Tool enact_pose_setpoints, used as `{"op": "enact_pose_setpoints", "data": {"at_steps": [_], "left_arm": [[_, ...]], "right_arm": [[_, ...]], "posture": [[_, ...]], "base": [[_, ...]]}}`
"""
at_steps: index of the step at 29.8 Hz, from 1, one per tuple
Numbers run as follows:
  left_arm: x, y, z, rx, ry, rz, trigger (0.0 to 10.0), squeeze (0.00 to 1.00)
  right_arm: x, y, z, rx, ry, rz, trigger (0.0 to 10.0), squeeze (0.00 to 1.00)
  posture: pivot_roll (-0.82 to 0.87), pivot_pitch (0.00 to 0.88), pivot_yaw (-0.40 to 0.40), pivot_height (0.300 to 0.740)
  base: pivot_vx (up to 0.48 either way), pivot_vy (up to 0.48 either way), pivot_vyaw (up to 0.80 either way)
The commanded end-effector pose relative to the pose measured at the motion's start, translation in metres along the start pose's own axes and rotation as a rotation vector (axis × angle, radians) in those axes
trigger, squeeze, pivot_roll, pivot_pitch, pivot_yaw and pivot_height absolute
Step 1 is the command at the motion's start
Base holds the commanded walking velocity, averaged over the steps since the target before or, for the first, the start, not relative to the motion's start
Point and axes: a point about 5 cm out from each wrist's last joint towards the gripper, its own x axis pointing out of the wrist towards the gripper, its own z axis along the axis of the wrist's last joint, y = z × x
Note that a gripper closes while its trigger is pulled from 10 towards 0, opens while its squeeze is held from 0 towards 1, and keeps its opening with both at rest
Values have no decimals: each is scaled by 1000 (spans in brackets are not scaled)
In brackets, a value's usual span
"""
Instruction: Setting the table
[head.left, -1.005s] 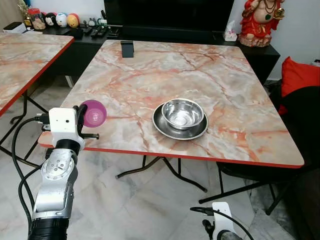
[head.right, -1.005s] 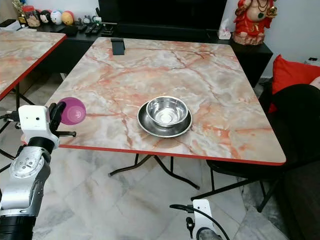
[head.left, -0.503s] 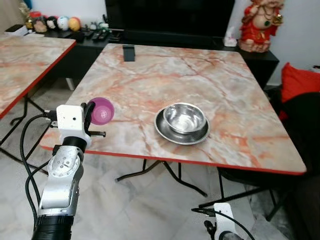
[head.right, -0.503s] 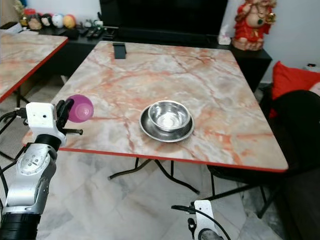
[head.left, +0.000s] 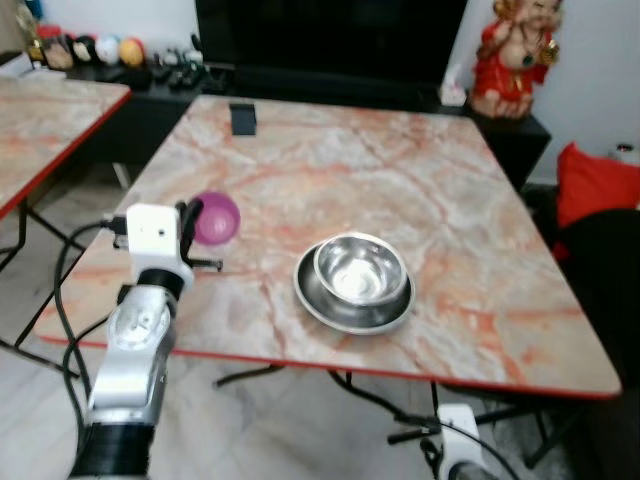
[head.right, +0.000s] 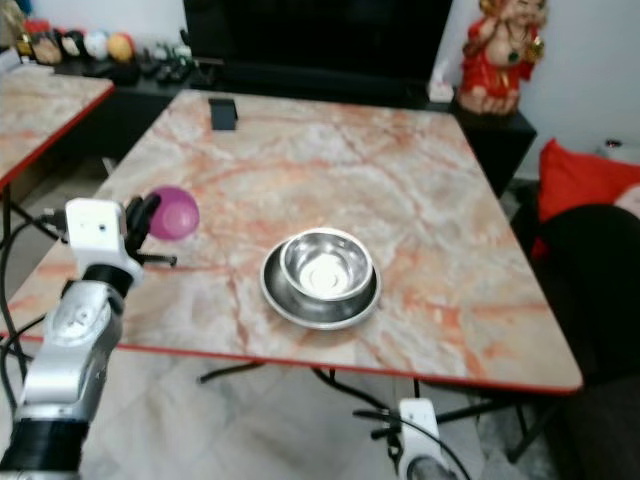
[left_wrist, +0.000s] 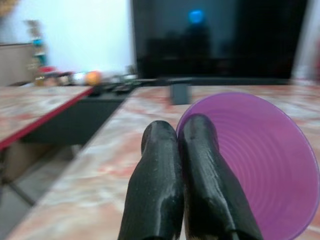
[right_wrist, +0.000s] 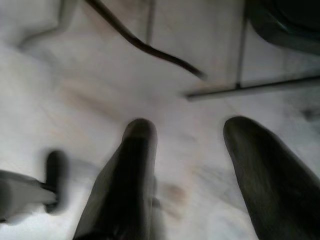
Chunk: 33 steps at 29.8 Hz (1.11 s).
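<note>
- Left wrist view shows the left gripper (left_wrist: 182, 165) with its 2 black fingers pressed together on the rim of the purple cup (left_wrist: 260, 165), so the cup is clamped and hangs a little above the worktop (head.left: 400, 180), over its left part.
- The right gripper (right_wrist: 197, 150) hangs low over the pale floor (right_wrist: 150, 75), fingers apart and holding nothing.
- To do this step well, I think the cup should come down slowly, be turned upright, and be released near the steel bowl (head.left: 359, 270) only when its base rests flat.
- The bowl stands inside a steel plate (head.left: 354, 309) near the front edge.
- The worktop is pink marble with a red edge; a small dark object (head.left: 242, 118) stands at its far side.
- Behind are a dark cabinet (head.left: 330, 85) and a red statue (head.left: 512, 55).
</note>
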Motion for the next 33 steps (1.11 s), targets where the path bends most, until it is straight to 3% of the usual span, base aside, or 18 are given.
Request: {"op": "enact_pose_setpoints", "data": {"at_steps": [1,6,20,22,27,33], "left_arm": [[3,-8,5,-6,-27,-24,10000,0],[4,-7,6,14,-24,-17,10000,0],[15,-7,20,12,-29,-9,10000,0],[18,-6,23,-2,-5,2,10000,0],[25,3,18,-75,159,75,10000,0],[24,-6,15,-143,282,9,10000,0]], "right_arm": [[-1,-14,-3,3,9,-34,10000,0],[-1,-14,-1,-21,8,-28,10000,0],[-1,-16,-1,-28,7,-27,10000,0],[-1,-16,-1,-29,7,-26,10000,0],[-1,-17,0,-33,6,-23,10000,0],[-1,-17,0,-49,5,-15,10000,0]], "posture": [[60,0,-85,740],[64,0,-89,740],[61,0,-98,740],[60,0,-101,740],[60,0,-106,740],[58,0,-114,740]], "base": [[322,0,0],[305,0,0],[0,0,0],[0,0,0],[0,0,0],[0,0,0]]}}
